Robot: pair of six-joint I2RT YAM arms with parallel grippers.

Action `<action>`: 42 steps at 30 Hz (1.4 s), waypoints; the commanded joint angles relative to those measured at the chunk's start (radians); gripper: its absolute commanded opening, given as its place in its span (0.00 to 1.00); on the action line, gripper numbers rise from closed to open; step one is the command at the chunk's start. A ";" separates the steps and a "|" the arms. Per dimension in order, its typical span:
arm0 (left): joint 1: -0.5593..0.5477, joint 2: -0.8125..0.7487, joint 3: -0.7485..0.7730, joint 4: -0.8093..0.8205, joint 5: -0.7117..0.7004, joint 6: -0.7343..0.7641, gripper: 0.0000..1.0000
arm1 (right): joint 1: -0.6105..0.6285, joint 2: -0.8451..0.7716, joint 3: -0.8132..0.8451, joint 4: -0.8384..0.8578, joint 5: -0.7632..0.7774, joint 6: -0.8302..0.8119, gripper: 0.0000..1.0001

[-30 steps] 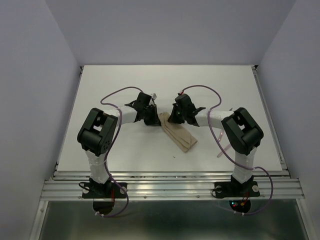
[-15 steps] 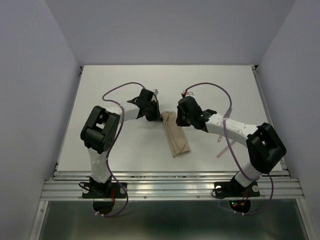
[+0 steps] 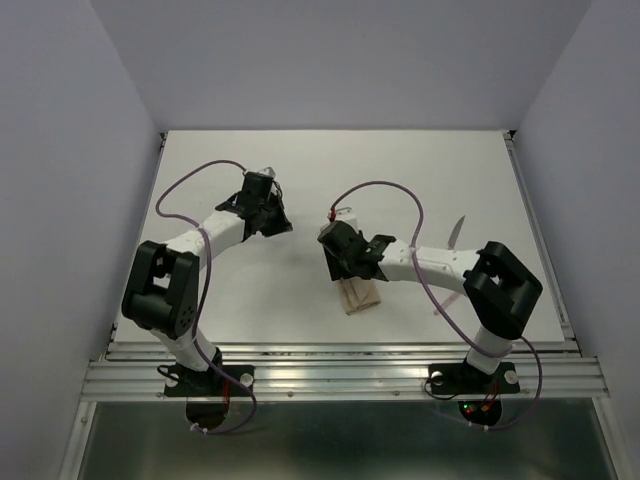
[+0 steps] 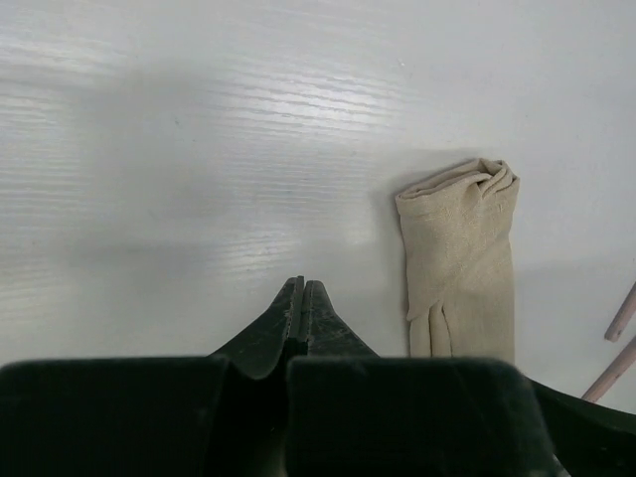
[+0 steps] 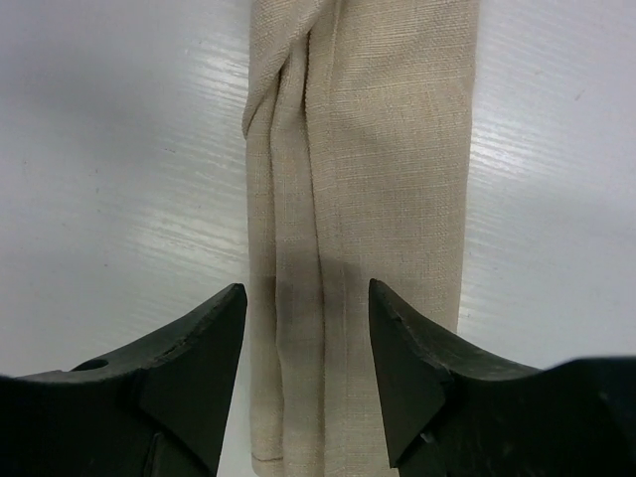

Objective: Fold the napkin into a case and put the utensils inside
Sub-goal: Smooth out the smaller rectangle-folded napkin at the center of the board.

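Top external shows the right arm (image 3: 440, 262) bent inward, the right pincer (image 5: 307, 298) parted over the case (image 5: 388, 149), gripping nothing; the left pincer (image 4: 301, 295) is closed, empty, above the tabletop (image 4: 149, 149).

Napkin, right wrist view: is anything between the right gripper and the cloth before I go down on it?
Nothing visible. The right gripper stands open right over the napkin, with only bare cloth between its jaws. The left gripper is shut and off to one side of the napkin.
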 commanded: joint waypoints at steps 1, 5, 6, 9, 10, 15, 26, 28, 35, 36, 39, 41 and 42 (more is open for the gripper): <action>0.017 -0.090 -0.048 -0.015 -0.031 -0.014 0.00 | 0.030 0.045 0.078 -0.026 0.079 -0.027 0.58; 0.018 -0.113 -0.063 -0.018 -0.028 -0.013 0.00 | 0.048 0.103 0.113 -0.040 0.102 -0.033 0.58; 0.018 -0.113 -0.066 -0.017 -0.028 -0.013 0.00 | 0.048 0.109 0.115 -0.042 0.106 -0.030 0.58; 0.018 -0.111 -0.074 -0.015 -0.028 -0.010 0.00 | 0.048 0.125 0.110 -0.043 0.111 -0.024 0.58; 0.018 -0.111 -0.076 -0.013 -0.028 -0.010 0.00 | 0.048 0.128 0.108 -0.043 0.109 -0.018 0.58; 0.018 -0.110 -0.095 -0.009 -0.028 -0.014 0.00 | 0.048 0.114 0.090 -0.028 0.069 0.001 0.51; 0.012 -0.133 -0.203 0.056 0.035 -0.042 0.00 | 0.048 0.148 0.095 -0.003 0.037 0.034 0.17; 0.005 -0.134 -0.212 0.062 0.035 -0.048 0.00 | 0.048 0.152 0.108 -0.003 0.045 0.042 0.10; -0.047 -0.114 -0.235 0.094 0.056 -0.071 0.00 | 0.048 0.188 0.150 -0.008 0.066 0.063 0.04; -0.052 -0.113 -0.238 0.100 0.059 -0.072 0.00 | 0.048 0.189 0.153 -0.013 0.065 0.068 0.12; -0.055 -0.113 -0.246 0.103 0.062 -0.072 0.00 | 0.048 0.183 0.156 -0.022 0.059 0.073 0.26; -0.055 -0.118 -0.253 0.103 0.059 -0.072 0.00 | 0.048 0.162 0.154 -0.040 0.056 0.073 0.30; -0.055 -0.121 -0.255 0.103 0.059 -0.071 0.00 | 0.057 0.152 0.157 -0.051 0.057 0.073 0.34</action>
